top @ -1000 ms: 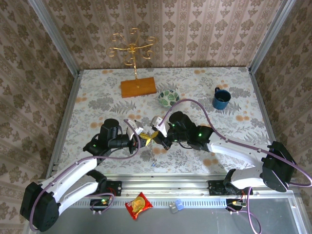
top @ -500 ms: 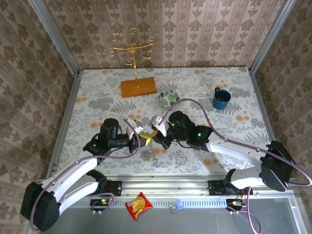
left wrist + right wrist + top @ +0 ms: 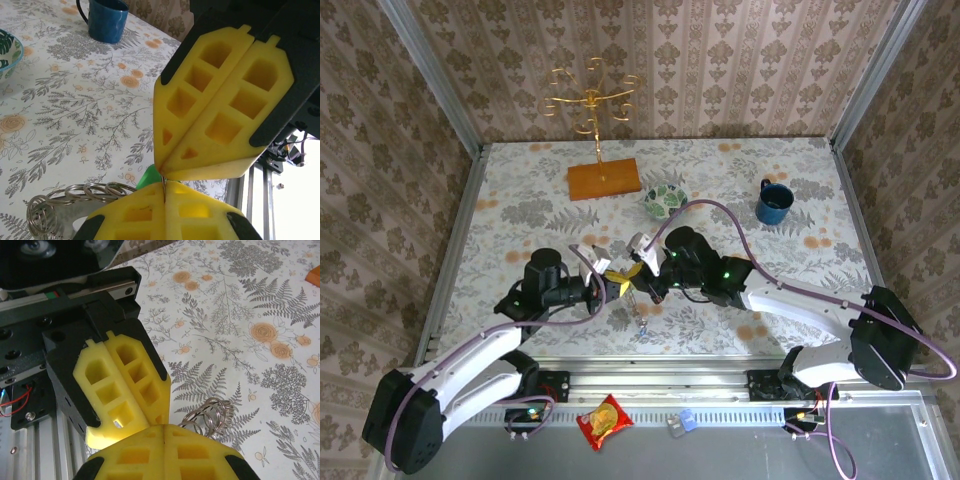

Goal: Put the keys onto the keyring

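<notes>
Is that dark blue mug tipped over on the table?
No, the dark blue mug stands upright on the floral table, with its open mouth facing up.

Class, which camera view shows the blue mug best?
The top external view: the blue mug shows whole from above, open rim and handle clear, at the far right. The left wrist view catches it side-on at the upper edge, its top cut off.

Floral-print table (image 3: 740, 170): gold branched stand on wooden base (image 3: 604, 179) at back, green-patterned bowl (image 3: 664, 201) near it, blue mug (image 3: 773, 204) right.
</notes>
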